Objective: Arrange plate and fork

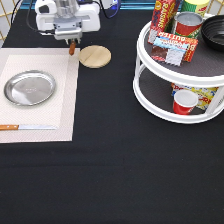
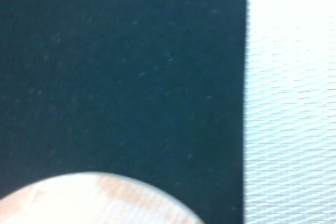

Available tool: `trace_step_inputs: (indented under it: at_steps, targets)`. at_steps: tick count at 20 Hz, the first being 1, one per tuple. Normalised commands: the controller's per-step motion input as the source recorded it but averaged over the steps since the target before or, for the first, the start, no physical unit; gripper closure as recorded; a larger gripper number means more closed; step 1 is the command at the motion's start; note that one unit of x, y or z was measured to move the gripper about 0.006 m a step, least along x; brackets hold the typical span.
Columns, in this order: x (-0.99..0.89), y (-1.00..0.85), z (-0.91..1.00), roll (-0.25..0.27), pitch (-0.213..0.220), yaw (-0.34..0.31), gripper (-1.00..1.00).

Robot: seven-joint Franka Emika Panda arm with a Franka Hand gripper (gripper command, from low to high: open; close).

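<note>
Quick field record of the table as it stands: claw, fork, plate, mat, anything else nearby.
claw: exterior view's top left, above the mat's top right corner, shut on fork
fork: orange-brown handle hangs from the claw
plate: lies on the placemat
knife: on placemat, below plate
wooden coaster: on black cloth, right of claw

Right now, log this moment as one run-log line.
gripper: top left, shut on fork | plate: on placemat | coaster: beside gripper
</note>
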Motion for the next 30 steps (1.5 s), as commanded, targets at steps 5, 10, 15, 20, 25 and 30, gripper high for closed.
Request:
trace_step_inputs:
  at_steps: [5, 10, 15, 20, 25, 30]
  targets:
    - [0.21, -0.03, 0.09, 0.0, 0.054, -0.304, 1.0]
    - [0.0, 0.0, 0.0, 0.002, 0.046, -0.375, 1.0]
    - [0.0, 0.0, 0.0, 0.0, 0.03, -0.375, 1.0]
    - [0.0, 0.0, 0.0, 0.0, 0.03, -0.375, 1.0]
    - [0.01, 0.0, 0.01, -0.001, 0.018, -0.363, 1.0]
    - [0.1, -0.1, 0.01, -0.011, 0.0, -0.304, 1.0]
